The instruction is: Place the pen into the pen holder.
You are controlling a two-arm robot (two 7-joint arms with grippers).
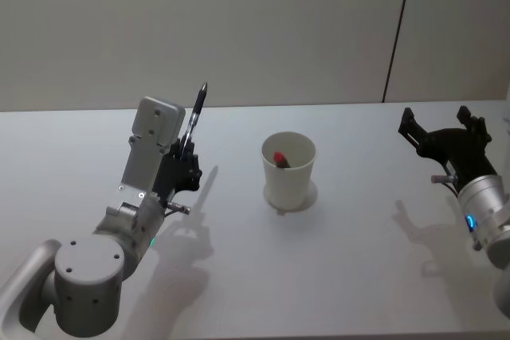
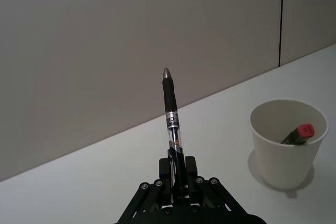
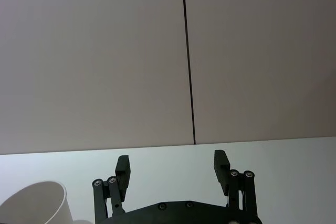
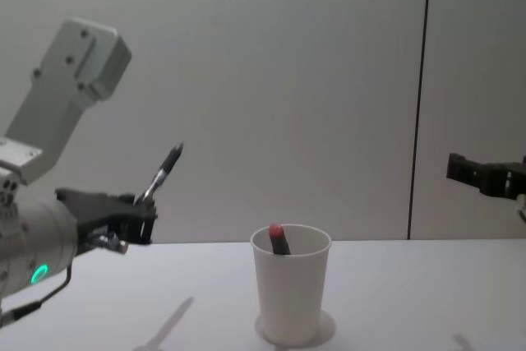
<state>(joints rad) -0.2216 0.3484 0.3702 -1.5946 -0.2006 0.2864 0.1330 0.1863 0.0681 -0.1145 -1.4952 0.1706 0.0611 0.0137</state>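
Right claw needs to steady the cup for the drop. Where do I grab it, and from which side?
Grip the cup on its upper wall, just under the rolled rim, coming in level from the robot's right, where the open right claw hangs. The cup stands upright and narrows downward, and a red-capped pen leans inside, so stay outside the rim.

Raised left gripper (image 1: pixel 185 151) clenched, right gripper (image 1: pixel 441 127) jaws apart.

Right gripper (image 3: pixel 171 163), jaws spread apart, pen holder (image 3: pixel 37 203) rim near one jaw, white table (image 3: pixel 289 171), grey wall (image 3: pixel 94 56)
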